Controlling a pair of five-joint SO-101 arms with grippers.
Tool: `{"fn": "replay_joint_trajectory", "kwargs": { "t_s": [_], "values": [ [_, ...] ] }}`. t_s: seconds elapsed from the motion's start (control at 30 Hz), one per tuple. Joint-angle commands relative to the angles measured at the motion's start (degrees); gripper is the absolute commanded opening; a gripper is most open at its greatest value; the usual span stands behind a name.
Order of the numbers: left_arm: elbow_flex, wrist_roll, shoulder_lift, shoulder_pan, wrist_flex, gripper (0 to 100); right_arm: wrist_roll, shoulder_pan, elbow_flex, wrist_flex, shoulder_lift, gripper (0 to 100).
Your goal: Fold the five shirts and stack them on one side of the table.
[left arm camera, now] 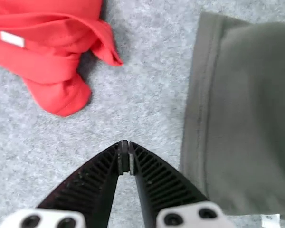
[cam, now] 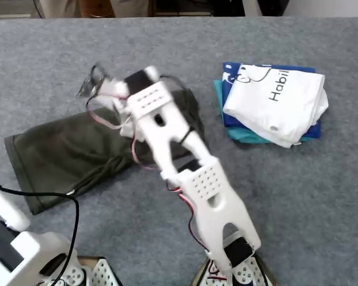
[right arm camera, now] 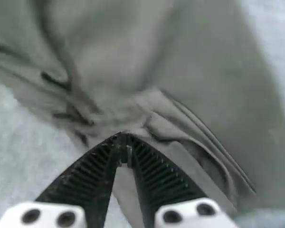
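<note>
Right gripper (right arm camera: 125, 145): tips together at creased olive shirt (right arm camera: 180, 71).
Left gripper (left arm camera: 124, 156): closed (over grey table (left arm camera: 142, 95)), near red shirt (left arm camera: 52, 47).
White shirt (cam: 274, 101): we see dark lettering.

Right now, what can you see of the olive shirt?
The olive shirt is dark, soft cloth, lying flat but rumpled on the grey table, left of the folded stack. One stitched hem lies straight; the middle is bunched in creases. The right gripper has its fingers shut at a crease; whether they pinch cloth is unclear. A red shirt lies apart from it.
</note>
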Motion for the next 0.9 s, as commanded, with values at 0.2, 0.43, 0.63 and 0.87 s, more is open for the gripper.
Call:
{"fn": "replay_joint_trajectory", "kwargs": {
  "t_s": [0.2, 0.43, 0.63, 0.87],
  "values": [
    [-0.62, -1.58, -2.24, -5.01, -0.44, 2, -0.7, -1.8, -8.22, -10.46, 6.11, 0.2],
    [-1.93, -2.02, -1.54, -1.23, 2.99, 6, -0.7, -2.86, -22.81, 5.1, 4.18, 0.2],
    [-7.38, 1.76, 6.64, 2.37, 5.63, 20, -0.7, -1.01, -18.86, 5.1, -2.59, 0.2],
    [-24.35, 3.43, 29.32, 2.9, 9.41, 22, -0.26, -1.36, -7.6, 5.1, -12.44, 0.2]
  ]
}}
